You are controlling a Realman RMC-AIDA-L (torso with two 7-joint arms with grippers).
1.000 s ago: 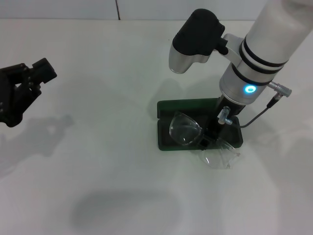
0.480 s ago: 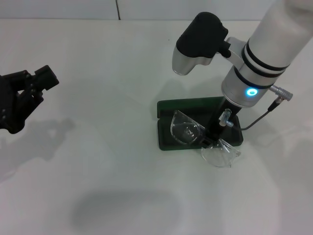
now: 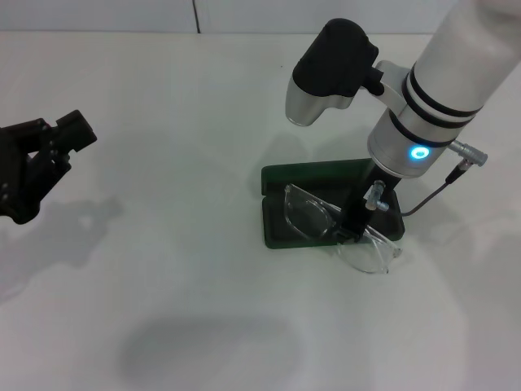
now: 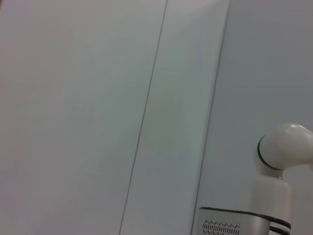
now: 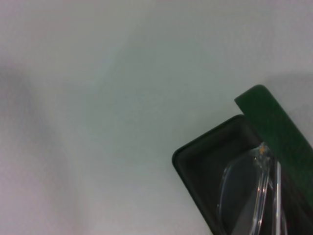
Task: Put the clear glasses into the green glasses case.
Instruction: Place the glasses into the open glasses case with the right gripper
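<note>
The step in hand is the placing of the clear glasses [image 3: 342, 224] into the green glasses case [image 3: 277, 228], which lies open on the white surface [image 3: 179, 269] with its lid raised on the side farthest from the robot. The right claw [image 3: 352, 226] stands directly over the case and appears clamped on the middle of the glasses, though its tips are largely masked by the arm and lens. One lens sits inside the case cavity; the other lens overhangs the case's near right corner and lies partly on the surface. The next move, by my judgement, calls for shifting the glasses toward the case's left end and squaring them with the cavity before release. The right wrist view confirms one lens within the dark lining. The left claw [image 3: 57, 147] hangs far left of the case, idle, fingers nearly closed.
</note>
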